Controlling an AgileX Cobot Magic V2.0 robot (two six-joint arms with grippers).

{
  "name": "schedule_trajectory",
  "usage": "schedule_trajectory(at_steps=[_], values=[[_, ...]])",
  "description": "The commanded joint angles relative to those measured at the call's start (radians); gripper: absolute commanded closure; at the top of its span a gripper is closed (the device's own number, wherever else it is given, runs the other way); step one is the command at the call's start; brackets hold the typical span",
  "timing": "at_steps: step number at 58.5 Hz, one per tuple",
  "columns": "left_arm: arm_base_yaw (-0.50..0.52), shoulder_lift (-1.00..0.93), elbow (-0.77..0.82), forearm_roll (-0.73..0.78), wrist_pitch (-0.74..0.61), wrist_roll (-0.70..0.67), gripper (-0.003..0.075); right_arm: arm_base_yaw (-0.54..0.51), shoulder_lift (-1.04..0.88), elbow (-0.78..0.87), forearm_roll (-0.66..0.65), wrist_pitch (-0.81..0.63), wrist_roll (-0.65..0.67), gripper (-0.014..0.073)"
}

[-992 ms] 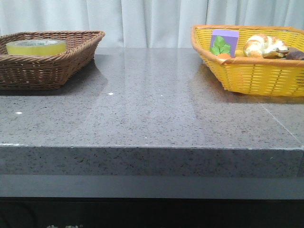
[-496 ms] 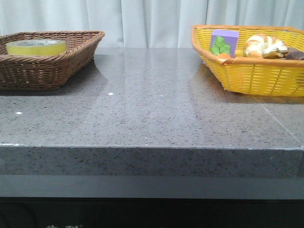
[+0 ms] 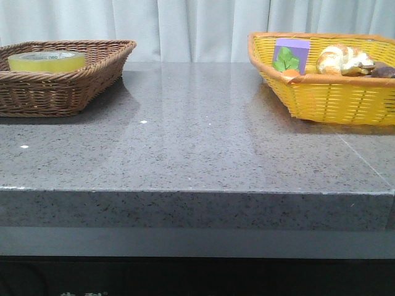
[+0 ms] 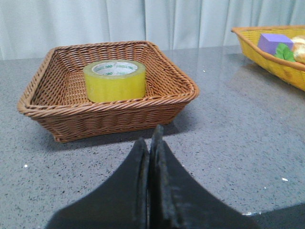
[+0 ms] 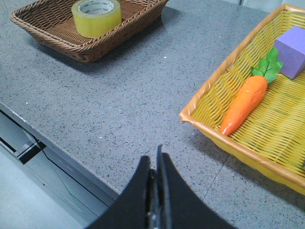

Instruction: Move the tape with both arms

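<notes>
The wide roll of glossy yellow tape with a white core (image 3: 47, 60) is lying flat inside the brown woven wicker basket (image 3: 92, 77), which is sitting at about ten o'clock on the grey speckled stone table (image 3: 197, 142) in the front view. I am keeping my left pincer (image 4: 150, 143) clenched, its two black fingers pressed together and grasping nothing. It is hovering over the bare table just outside the basket's near wall, and the tape (image 4: 115, 80) is lying at about eleven o'clock from its tip, well apart, with the basket's rim (image 4: 109, 102) between us.

My right pincer (image 5: 154, 162) is also clenched and empty, hanging near the table's front edge. From its tip the tape (image 5: 96, 17) is sitting far off at about eleven o'clock, across open table. The yellow woven plastic basket (image 5: 209, 129) is lying at about two o'clock from it, holding an orange toy carrot with green leaves (image 5: 245, 101) and a purple block (image 5: 293, 45). Neither pincer is appearing in the front view.
</notes>
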Motion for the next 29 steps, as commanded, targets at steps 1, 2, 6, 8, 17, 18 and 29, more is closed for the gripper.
schedule_trajectory(at_steps=[1,2,6,8,17,18,29], values=[[0.001,-0.013,0.008,-0.019,-0.142,-0.033,0.0741,-0.003,0.001,-0.025,0.006,-0.073,-0.003,0.0709],[0.001,-0.017,0.014,-0.021,-0.148,-0.033,0.0741,-0.003,0.001,-0.025,0.006,-0.073,-0.003,0.0709],[0.014,-0.039,0.041,-0.038,-0.169,-0.033,0.0741,-0.003,0.001,-0.025,0.006,-0.073,-0.003,0.0709],[0.023,-0.051,0.052,-0.045,-0.173,-0.033,0.0741,-0.003,0.001,-0.025,0.006,-0.073,-0.003,0.0709],[0.047,-0.13,0.088,0.024,-0.173,-0.123,0.0741,-0.003,0.001,-0.025,0.006,-0.073,-0.003,0.0709],[0.047,-0.141,0.092,0.039,-0.173,-0.14,0.0741,-0.003,0.001,-0.025,0.006,-0.073,-0.003,0.0709],[0.056,-0.137,0.137,0.23,-0.194,-0.345,0.0741,-0.003,0.001,-0.025,0.006,-0.076,-0.003,0.0709]])
